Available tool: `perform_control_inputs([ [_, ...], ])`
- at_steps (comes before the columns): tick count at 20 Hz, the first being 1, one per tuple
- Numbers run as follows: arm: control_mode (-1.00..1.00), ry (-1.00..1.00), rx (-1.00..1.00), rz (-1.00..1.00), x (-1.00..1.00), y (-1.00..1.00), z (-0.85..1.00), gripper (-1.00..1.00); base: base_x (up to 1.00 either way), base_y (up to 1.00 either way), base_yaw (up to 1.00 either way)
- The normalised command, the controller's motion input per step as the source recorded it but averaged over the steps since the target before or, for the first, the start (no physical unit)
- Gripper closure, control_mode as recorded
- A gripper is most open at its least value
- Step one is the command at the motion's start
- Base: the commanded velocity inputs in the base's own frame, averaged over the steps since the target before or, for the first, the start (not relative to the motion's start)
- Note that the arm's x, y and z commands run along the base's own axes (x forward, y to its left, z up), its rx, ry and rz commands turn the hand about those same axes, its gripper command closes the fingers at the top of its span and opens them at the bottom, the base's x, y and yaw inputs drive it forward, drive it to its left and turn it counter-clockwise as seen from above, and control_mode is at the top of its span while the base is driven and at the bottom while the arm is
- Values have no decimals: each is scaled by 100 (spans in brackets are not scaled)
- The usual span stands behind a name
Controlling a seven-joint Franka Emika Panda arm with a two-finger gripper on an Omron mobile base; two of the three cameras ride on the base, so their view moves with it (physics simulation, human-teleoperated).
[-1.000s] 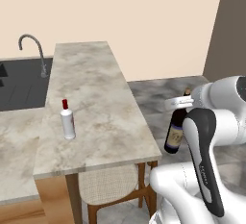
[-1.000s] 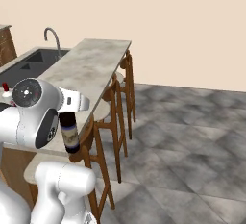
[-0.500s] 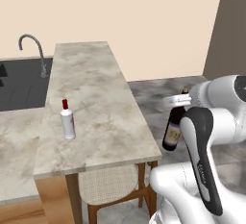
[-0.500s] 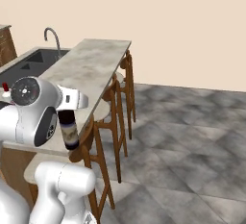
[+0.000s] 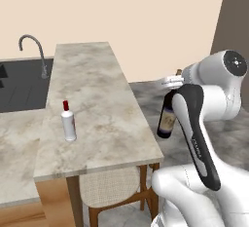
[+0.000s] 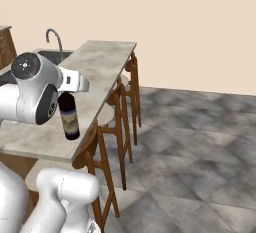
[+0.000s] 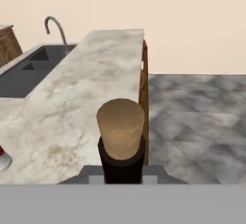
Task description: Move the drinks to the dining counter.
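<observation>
Wine bottle (image 5: 167, 119) now nearer the beige marble dining counter (image 5: 97, 99), grey tiled floor (image 6: 200, 142) beyond

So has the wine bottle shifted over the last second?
Yes. The wine bottle has crept left, closer to the dining counter's edge, while the small white bottle stays put.

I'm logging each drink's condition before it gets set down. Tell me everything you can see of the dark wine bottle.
The wine bottle is tall, of dark glass, with a pale label round its lower body and a tan cork-like stopper on a black neck. It hangs upright in the air, held near the neck by the pincer, just off the long edge of the dining counter, above the stools. Its base touches nothing. It looks intact.
</observation>
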Motion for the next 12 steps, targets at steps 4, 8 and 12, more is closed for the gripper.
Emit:
perform_control_inputs([
  [4,-100,12,0,4,41,56,-2,100,0,0,0],
  [8,-100,2,0,9,50,53,-14,100,0,0,0],
  [12,-100,-3,0,12,56,44,-21,100,0,0,0],
])
